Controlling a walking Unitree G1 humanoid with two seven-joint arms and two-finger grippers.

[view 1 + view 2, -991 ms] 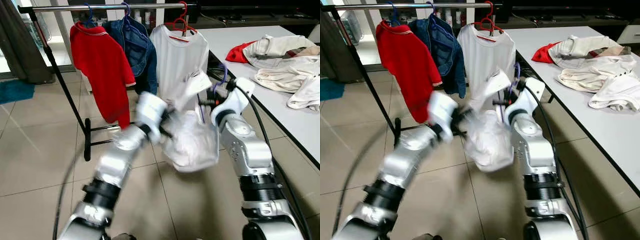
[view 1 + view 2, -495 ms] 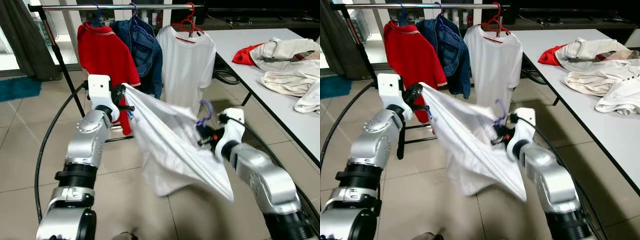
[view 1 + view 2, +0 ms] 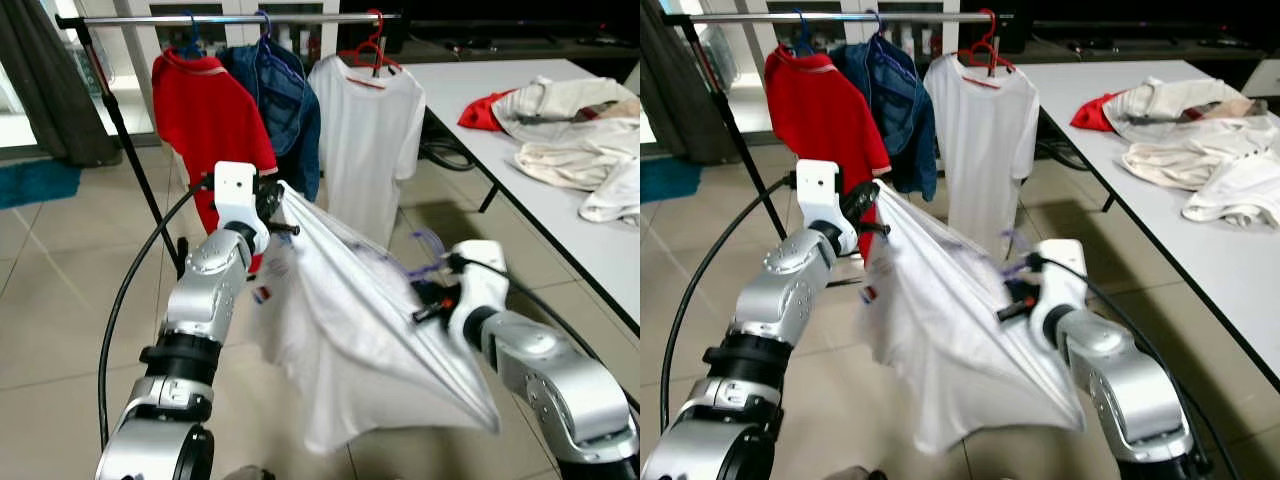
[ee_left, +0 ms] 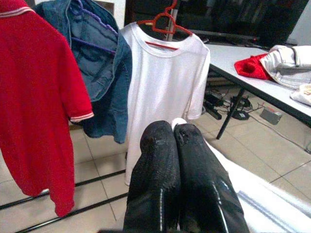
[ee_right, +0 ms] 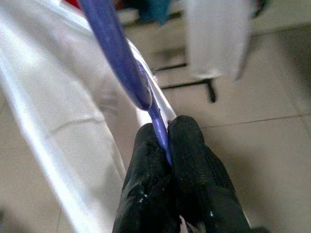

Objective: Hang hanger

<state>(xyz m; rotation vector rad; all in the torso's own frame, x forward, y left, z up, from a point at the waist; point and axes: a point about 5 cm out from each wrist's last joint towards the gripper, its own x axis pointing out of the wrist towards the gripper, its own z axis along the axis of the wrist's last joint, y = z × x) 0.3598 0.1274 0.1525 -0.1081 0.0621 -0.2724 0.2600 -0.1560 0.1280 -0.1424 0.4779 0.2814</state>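
Rail (image 3: 230, 17) – three hung garments; fourth, white shirt (image 3: 350, 330), held.

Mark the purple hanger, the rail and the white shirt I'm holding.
purple hanger (image 5: 116, 53): right wrist view, on its thick arm.
rail (image 3: 230, 17): left eye view, on the bar's middle.
white shirt (image 3: 350, 330): left eye view, on the stretched cloth between the arms.

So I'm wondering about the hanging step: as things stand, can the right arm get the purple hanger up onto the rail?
Probably not yet. The right gripper holds the purple hanger low, well below the rail, with the white shirt stretched across to the left gripper.
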